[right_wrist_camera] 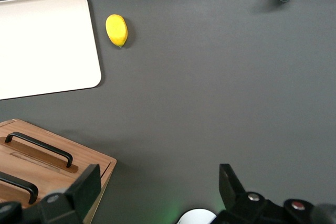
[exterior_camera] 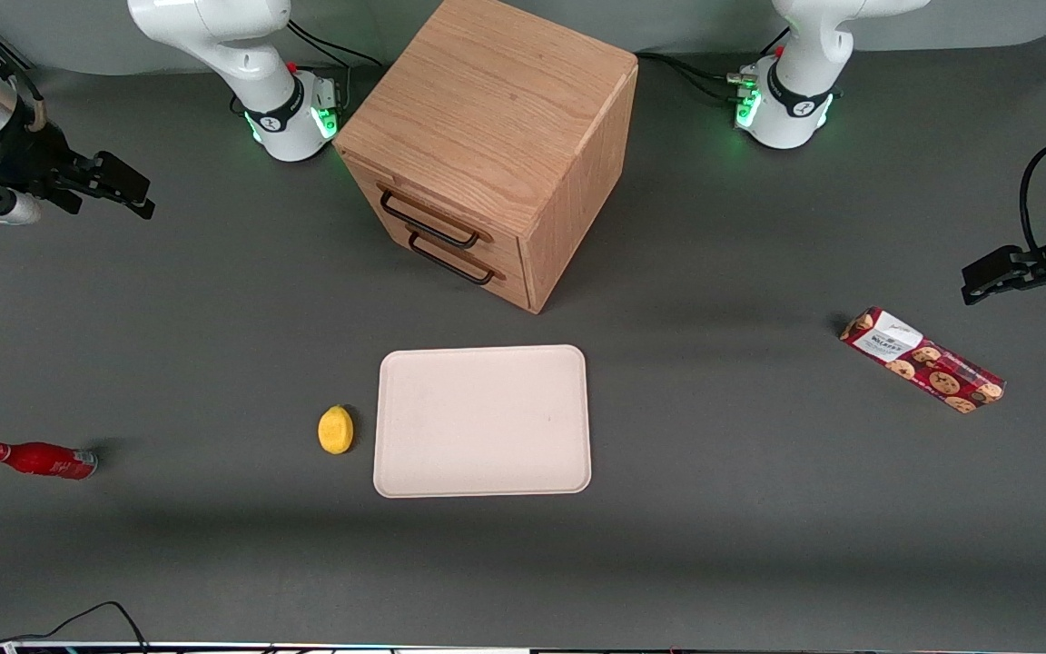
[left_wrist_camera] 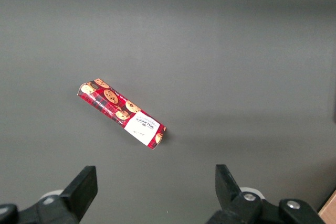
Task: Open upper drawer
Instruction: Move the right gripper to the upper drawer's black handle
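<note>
Upper drawer [exterior_camera: 432, 221] closed; gripper [exterior_camera: 128, 193] released, clear of the cabinet [exterior_camera: 487, 136].

Front view: the gripper hangs above bare table toward the working arm's end, well apart from the cabinet, holding nothing. A tray [exterior_camera: 483, 421] lies nearer the camera than the cabinet, a lemon [exterior_camera: 335, 430] just beside it. Right wrist view: fingers [right_wrist_camera: 84, 190] spread wide; upper drawer's black handle [right_wrist_camera: 39, 148] visible, flush.

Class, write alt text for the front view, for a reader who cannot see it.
A wooden cabinet stands on a grey table with both drawers shut; the upper drawer has a black wire handle. The gripper hangs open toward the working arm's end, apart from the cabinet. Nearer the camera lie a tray, lemon, red bottle and cookie box.
</note>
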